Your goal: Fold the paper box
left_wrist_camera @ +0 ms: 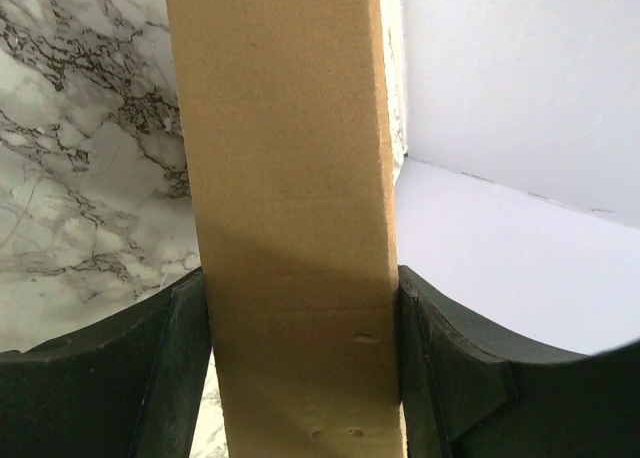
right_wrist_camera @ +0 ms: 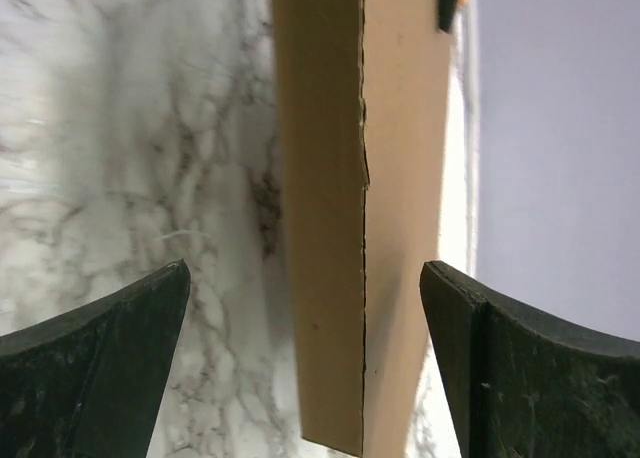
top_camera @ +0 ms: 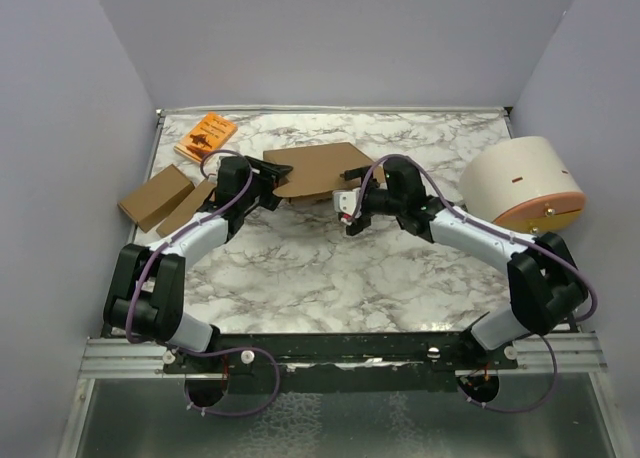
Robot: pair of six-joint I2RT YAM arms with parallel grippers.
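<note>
Left pincer clamped tight on paper box panel, far middle of desk. Right pincer gaping wide around cardboard edge, not touching.

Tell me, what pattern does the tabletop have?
The tabletop is white marble with grey veins, clearest in the top external view.

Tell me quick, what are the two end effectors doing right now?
Left end effector: closed on the paper box.
Right end effector: open, straddling the paper box without gripping it.
</note>
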